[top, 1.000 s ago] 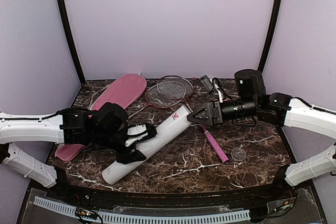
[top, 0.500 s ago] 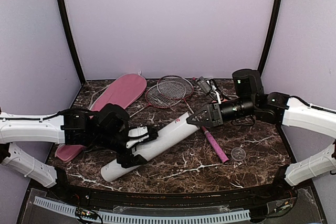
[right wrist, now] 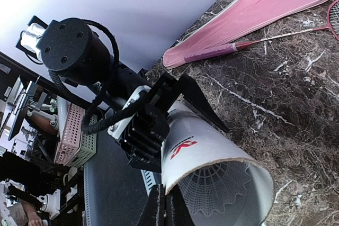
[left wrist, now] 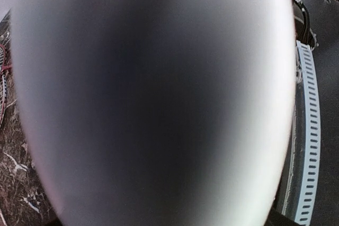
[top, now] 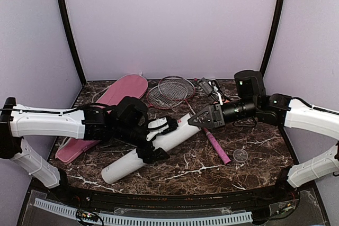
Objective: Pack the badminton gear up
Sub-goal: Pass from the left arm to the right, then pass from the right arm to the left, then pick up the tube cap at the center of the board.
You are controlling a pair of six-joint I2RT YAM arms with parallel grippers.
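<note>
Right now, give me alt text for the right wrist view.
A white tube with a red logo points its open end at the camera, a white shuttlecock visible inside. The right claw is shut at its near rim; the open left claw straddles it farther back. Behind, on the marble table, lie a pink bag and a racket.

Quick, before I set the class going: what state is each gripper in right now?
Left gripper: open, jaws either side of the white tube.
Right gripper: shut, tips at the tube's open rim; whether it pinches the rim cannot be told.
</note>
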